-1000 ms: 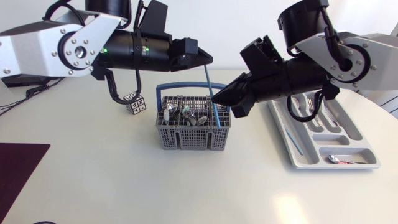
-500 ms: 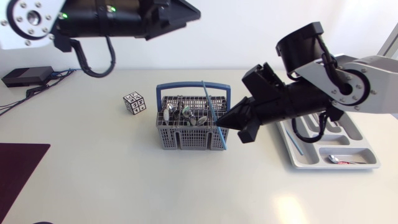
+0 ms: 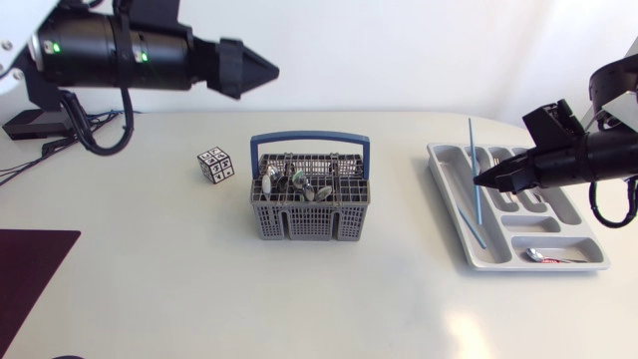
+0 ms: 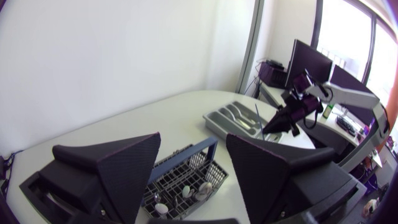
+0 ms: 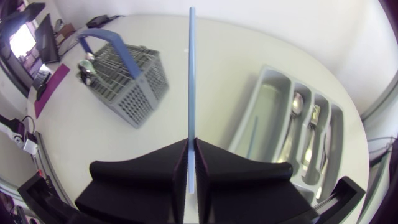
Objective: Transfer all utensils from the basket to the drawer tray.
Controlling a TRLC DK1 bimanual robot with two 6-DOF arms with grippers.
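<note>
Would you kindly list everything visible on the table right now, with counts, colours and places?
basket: one, grey with blue handle, table centre.
utensils: several, silver, standing in the basket.
drawer tray: one, grey, table's right side.
cutlery: a few pieces, silver, in the tray's compartments.
lying stick: one, blue, in the tray's long compartment.
held stick: one, blue, upright over the tray.
cube: one, black and white, left of the basket.
mat: one, dark maroon, table's left edge.
left hand: black, open, raised.
right hand: black, shut on the held stick.
</note>
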